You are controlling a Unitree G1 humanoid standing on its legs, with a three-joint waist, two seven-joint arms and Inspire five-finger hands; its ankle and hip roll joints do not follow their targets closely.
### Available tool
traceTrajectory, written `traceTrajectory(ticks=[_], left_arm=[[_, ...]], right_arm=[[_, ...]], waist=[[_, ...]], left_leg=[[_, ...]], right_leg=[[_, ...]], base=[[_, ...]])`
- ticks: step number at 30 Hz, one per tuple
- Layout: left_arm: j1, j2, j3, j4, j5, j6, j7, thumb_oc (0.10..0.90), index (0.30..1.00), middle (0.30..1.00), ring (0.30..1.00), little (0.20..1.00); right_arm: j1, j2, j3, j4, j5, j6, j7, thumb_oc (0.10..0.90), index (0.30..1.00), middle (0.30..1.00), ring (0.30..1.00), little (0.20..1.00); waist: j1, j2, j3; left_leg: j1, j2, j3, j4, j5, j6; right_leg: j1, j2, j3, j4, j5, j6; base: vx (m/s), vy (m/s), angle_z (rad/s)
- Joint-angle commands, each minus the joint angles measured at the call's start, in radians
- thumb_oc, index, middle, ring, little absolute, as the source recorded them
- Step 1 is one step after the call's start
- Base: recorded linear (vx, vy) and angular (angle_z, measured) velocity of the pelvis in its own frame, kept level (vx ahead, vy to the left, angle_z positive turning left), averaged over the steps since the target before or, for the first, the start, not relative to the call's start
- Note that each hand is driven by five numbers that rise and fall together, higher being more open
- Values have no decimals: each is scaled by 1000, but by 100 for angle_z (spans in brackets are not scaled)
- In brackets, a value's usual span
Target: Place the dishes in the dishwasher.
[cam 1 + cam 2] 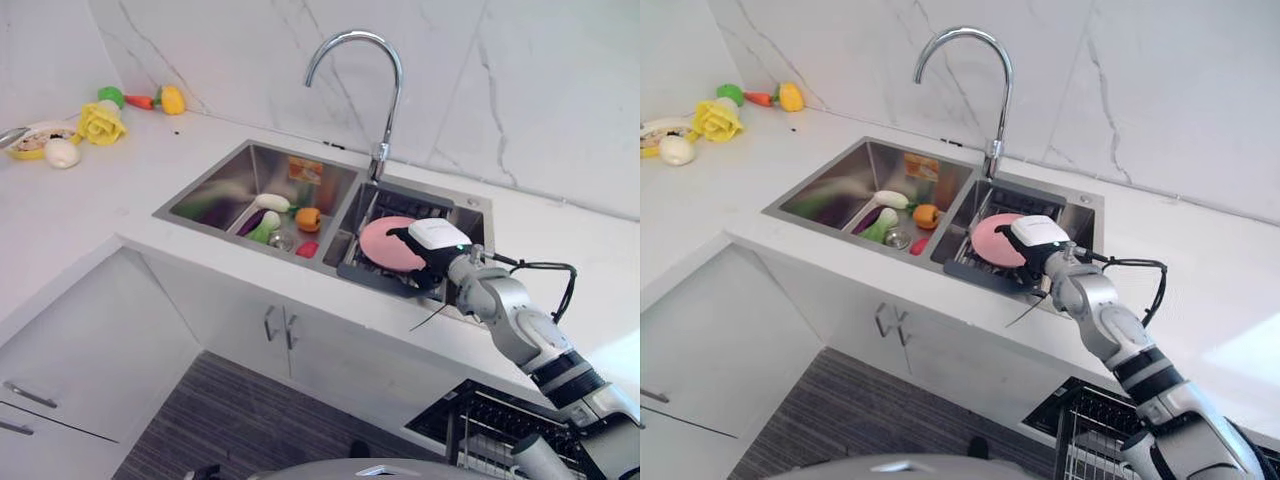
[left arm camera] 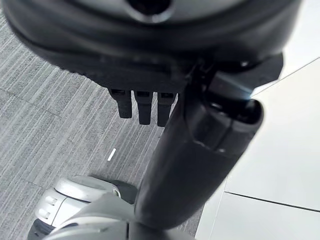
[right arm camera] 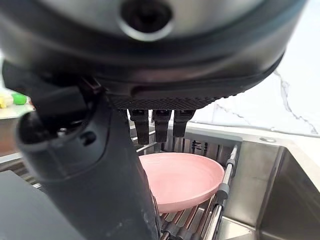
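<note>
Straight fingers (image 3: 161, 125) of the right hand (image 1: 432, 250) hang just above the pink plate (image 3: 182, 179), seemingly not touching it. That plate lies on the drying rack (image 1: 400, 200) in the sink's (image 1: 215, 190) right basin.

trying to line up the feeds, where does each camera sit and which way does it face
Left eye view: on the head, looking down at the sink and pink plate; right arm enters lower right.
Right eye view: same scene beside it, sharing plate and right hand.
Left wrist view: left hand, facing the floor.
Right wrist view: past the fingers, at the plate on its rack.
</note>
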Motion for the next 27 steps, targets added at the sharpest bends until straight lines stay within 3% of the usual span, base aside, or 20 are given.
traceTrajectory(ticks=[1, 10, 11, 12, 15, 16, 18, 19, 21, 23, 27], left_arm=[[-61, -8, -73, 51, -14, -46, 20, 800, 900, 900, 900, 900], [-65, -13, -107, 79, -32, -62, 31, 800, 900, 900, 900, 900], [-64, -14, -112, 81, -33, -66, 34, 800, 900, 900, 900, 900], [-64, -15, -120, 84, -31, -71, 41, 800, 900, 900, 900, 900], [-66, -18, -127, 89, -32, -75, 50, 800, 900, 900, 900, 900], [-66, -18, -127, 89, -32, -75, 50, 800, 900, 900, 900, 900], [-64, -24, -134, 90, -24, -79, 62, 800, 900, 900, 900, 900], [-64, -24, -134, 90, -24, -79, 62, 800, 900, 900, 900, 900], [-76, -33, -130, 77, -30, -65, 71, 800, 900, 900, 900, 900], [-76, -33, -132, 77, -30, -64, 71, 800, 900, 900, 900, 900], [-63, -38, -126, 72, -23, -72, 79, 800, 900, 900, 900, 900]], right_arm=[[-140, 12, 38, 119, -79, 22, -154, 800, 900, 900, 900, 900], [-317, 147, 197, 532, -144, 72, -327, 800, 900, 900, 900, 900], [-329, 157, 201, 564, -136, 76, -367, 579, 568, 568, 568, 568], [-348, 159, 207, 611, -135, 75, -462, 400, 300, 300, 300, 300], [-361, 155, 188, 626, -133, 93, -607, 400, 300, 300, 300, 300], [-361, 155, 188, 626, -133, 93, -607, 400, 300, 300, 300, 300], [-354, 134, 146, 607, -145, 121, -805, 400, 300, 300, 300, 300], [-354, 134, 146, 607, -145, 121, -805, 400, 300, 300, 300, 300], [-339, 103, 84, 524, -136, 104, -915, 400, 300, 300, 300, 300], [-336, 101, 82, 522, -136, 104, -914, 400, 300, 300, 300, 300], [-307, 34, -11, 393, -105, 44, -975, 400, 300, 300, 300, 300]], waist=[[18, -3, -28], [63, -4, -29], [67, -5, -29], [75, -5, -27], [78, -2, -26], [78, -2, -26], [81, 3, -25], [81, 3, -25], [74, 14, -27], [75, 14, -28], [65, 21, -30]], left_leg=[[-91, 22, -4, -25, 96, -78], [-95, 26, -26, -25, 95, -86], [-97, 26, -29, -25, 97, -89], [-102, 27, -34, -25, 102, -91], [-107, 27, -38, -25, 105, -95], [-107, 27, -38, -25, 105, -95], [-112, 29, -49, -25, 111, -98], [-112, 29, -49, -25, 111, -98], [-113, 30, -53, -25, 113, -98], [-114, 30, -54, -25, 113, -98], [-113, 32, -59, -25, 116, -98]], right_leg=[[148, -67, -15, 18, -197, 98], [154, -65, -37, 18, -208, 96], [155, -65, -41, 18, -208, 96], [155, -65, -46, 18, -208, 96], [153, -64, -53, 18, -208, 97], [153, -64, -53, 18, -208, 97], [152, -63, -61, 18, -208, 97], [152, -63, -61, 18, -208, 97], [152, -62, -66, 18, -209, 98], [152, -62, -67, 18, -209, 98], [156, -62, -70, 18, -214, 97]], base=[[16, -5, 7], [0, -2, 10], [0, 0, 0], [-24, -1, 6], [-12, 0, 24], [-12, 0, 12], [-26, -1, 4], [-37, 0, 7], [-29, 6, 14], [-7, 6, 12], [-2, 2, 2]])
